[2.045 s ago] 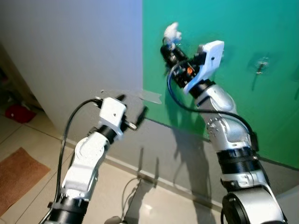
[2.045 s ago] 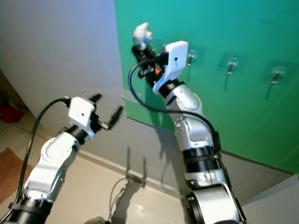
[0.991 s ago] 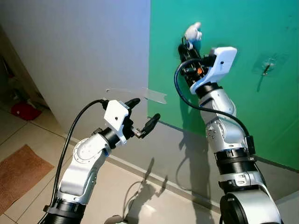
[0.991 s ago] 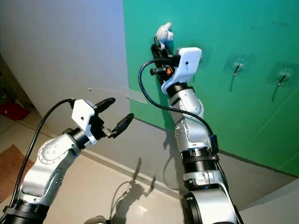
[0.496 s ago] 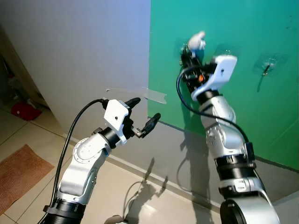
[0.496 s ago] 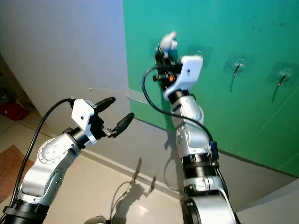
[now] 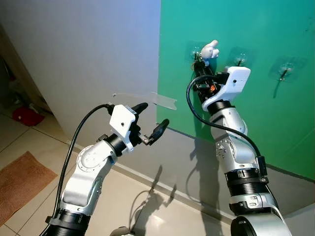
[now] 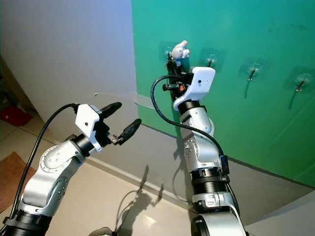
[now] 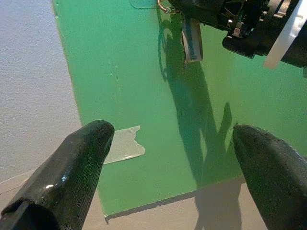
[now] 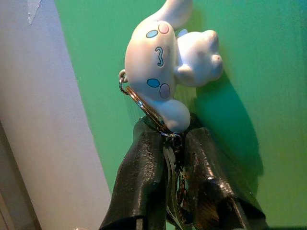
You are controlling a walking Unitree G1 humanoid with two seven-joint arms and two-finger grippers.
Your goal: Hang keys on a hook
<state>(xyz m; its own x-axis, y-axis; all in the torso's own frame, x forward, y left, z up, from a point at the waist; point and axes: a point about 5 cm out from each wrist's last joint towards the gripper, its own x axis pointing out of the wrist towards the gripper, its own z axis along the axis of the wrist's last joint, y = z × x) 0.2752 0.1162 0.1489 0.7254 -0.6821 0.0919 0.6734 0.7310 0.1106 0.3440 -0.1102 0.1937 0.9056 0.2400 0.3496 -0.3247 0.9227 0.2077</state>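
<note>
Right wrist view: the right end effector (image 10: 175, 158) pinches a metal key ring with a white plush-dog charm (image 10: 168, 72), raised against the green wall panel (image 8: 256, 113) beside a clear stick-on hook (image 8: 169, 51). Lower down, the left end effector (image 7: 150, 120) hangs spread wide, holding nothing.

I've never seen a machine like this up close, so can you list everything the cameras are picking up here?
green board: one, on the pale wall
hooks: four, clear, in a row near the board's top
keys: one bunch, pinched in the right claw
figure keychain: one, white, beside the leftmost hook
tape strip: one, clear, across the board's left edge
rug: one, brown, on the floor
left claw: black, open, held low
right claw: black, shut on the keys
</note>
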